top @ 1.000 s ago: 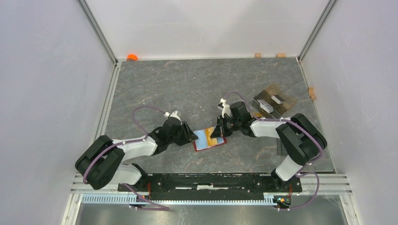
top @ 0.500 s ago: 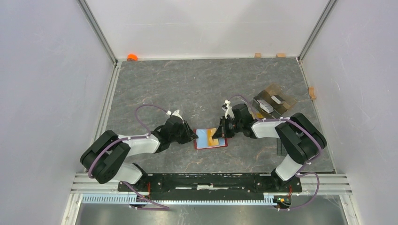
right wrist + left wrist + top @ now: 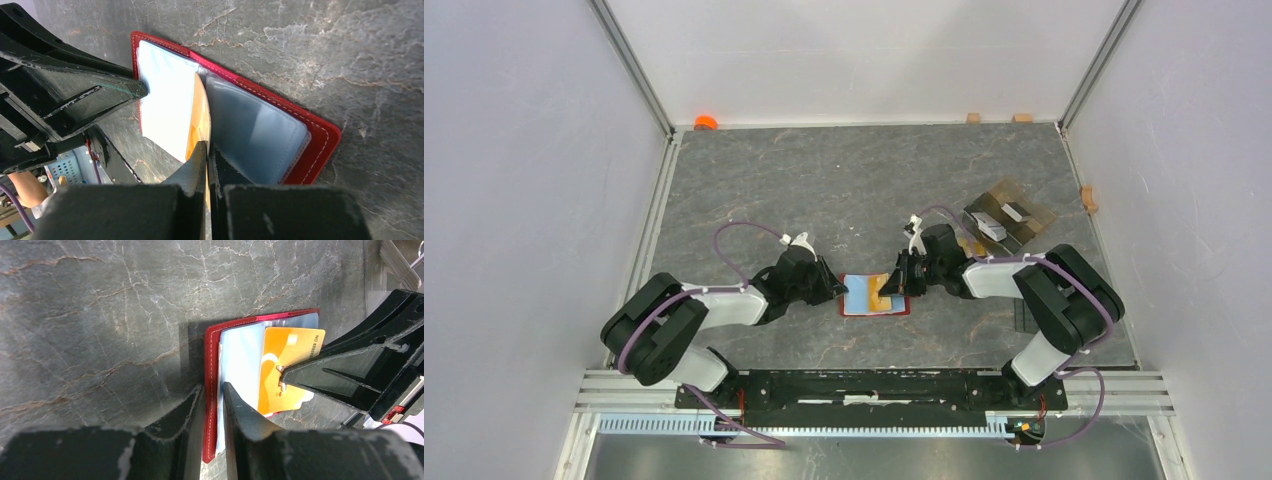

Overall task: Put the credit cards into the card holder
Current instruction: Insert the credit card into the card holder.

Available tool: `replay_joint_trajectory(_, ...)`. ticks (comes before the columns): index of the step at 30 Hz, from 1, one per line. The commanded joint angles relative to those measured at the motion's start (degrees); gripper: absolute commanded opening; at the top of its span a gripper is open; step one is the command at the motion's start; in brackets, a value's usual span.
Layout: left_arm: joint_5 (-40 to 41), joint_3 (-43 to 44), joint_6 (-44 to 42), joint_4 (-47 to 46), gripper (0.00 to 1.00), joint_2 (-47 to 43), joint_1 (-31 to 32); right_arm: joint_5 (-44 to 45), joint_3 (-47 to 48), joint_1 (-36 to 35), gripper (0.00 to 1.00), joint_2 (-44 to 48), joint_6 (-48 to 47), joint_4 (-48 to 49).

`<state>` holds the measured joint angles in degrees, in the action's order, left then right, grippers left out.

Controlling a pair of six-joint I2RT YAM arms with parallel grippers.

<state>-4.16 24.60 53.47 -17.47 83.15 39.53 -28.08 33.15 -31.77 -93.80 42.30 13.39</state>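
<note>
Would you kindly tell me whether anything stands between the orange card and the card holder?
Nothing visible does: the orange card in the right gripper touches the sleeves of the open card holder; the left gripper clamps only its edge.

From the left wrist, the near edge of the open red leather card holder (image 3: 212, 355) is visible between the left gripper's (image 3: 213, 387) jaws. On the holder, the orange plastic card (image 3: 285, 360) loses a corner beneath the right gripper (image 3: 281, 376). From the right wrist it shows only edge-on, its lower end behind the jaws. Right of the holder, the clear plastic stand (image 3: 1007, 218) carries pale blocks too small to identify.
</note>
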Motion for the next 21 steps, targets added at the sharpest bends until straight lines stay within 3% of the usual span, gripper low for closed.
replay_joint_trajectory(1, 0.39, -1.92, -3.82, 5.77, 0.27, 3.95, 0.29, 9.34, -2.47, 0.13, 0.0, -2.25, -1.05, -6.17)
replay_joint_trajectory(14, -1.09, -2.46, -3.73, 4.41, 0.23, 5.17, 0.29, 9.2, -2.18, -2.5, 0.0, -5.09, 3.0, -2.91)
replay_joint_trajectory(21, 2.22, -2.28, -4.98, 7.74, 0.19, 4.16, 0.29, 8.5, -3.33, -2.77, 0.0, -5.5, 4.36, -0.8)
